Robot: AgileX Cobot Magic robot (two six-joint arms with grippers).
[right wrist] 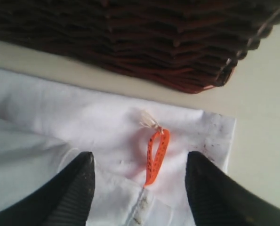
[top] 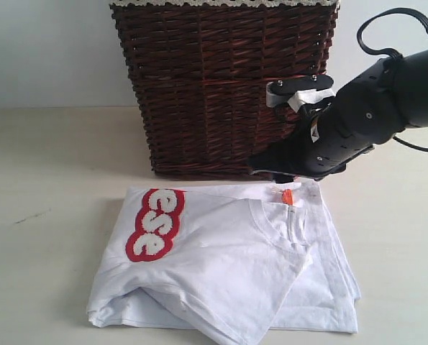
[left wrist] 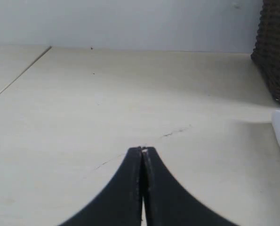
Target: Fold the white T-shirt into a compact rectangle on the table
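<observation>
The right gripper [right wrist: 140, 162] stood open astride the orange loop [right wrist: 156, 155] of the white T-shirt [top: 221, 266], apparently to pinch that edge; the left gripper [left wrist: 143, 150] sat closed, empty.

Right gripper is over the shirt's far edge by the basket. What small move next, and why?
Probably lower the right gripper straight down and close on the shirt edge at the orange loop. Its jaws stand open on either side of that loop, holding nothing, and the shirt is only loosely folded, not a neat rectangle. The left gripper is shut over the table.
</observation>
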